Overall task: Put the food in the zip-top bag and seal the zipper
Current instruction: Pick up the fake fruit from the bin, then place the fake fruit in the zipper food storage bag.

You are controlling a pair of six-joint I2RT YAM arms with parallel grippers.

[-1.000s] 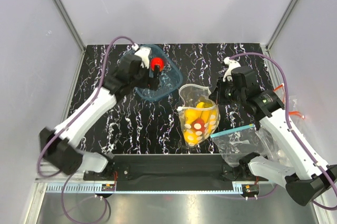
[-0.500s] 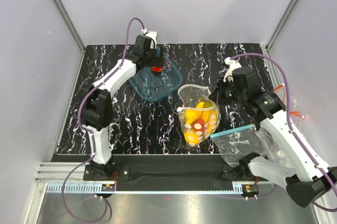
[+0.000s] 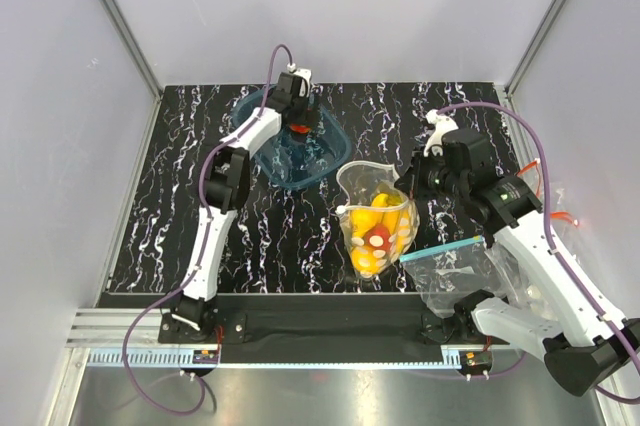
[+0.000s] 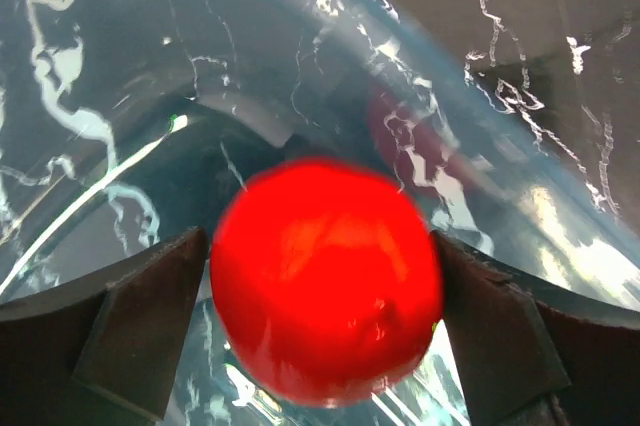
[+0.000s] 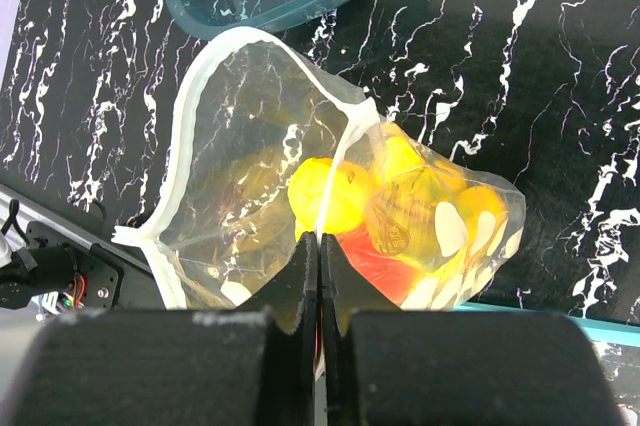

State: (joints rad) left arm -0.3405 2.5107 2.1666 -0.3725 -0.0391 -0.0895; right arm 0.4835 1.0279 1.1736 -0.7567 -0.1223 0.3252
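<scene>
My left gripper (image 3: 299,126) is open around a round red piece of food (image 4: 325,281), one finger (image 4: 140,316) on each side, low inside a clear teal container (image 3: 290,151). The polka-dot zip-top bag (image 3: 375,216) lies mid-table with its mouth open toward the back. It holds yellow pieces (image 5: 335,191) and a red piece (image 5: 385,266). My right gripper (image 5: 318,246) is shut on the bag's pale zipper strip (image 5: 180,136) at the right side of the mouth, holding it up; in the top view the gripper (image 3: 412,184) is at the bag's right.
A plain clear bag with a teal strip (image 3: 440,248) lies at the front right, by the right arm's base. The teal container's wall (image 4: 480,186) curves close round the left gripper. Grey walls stand round the black marbled table (image 3: 180,196).
My left arm has swung from the left to reach straight back into the container. The red piece has stayed in the container. The right arm and bag have not moved.
</scene>
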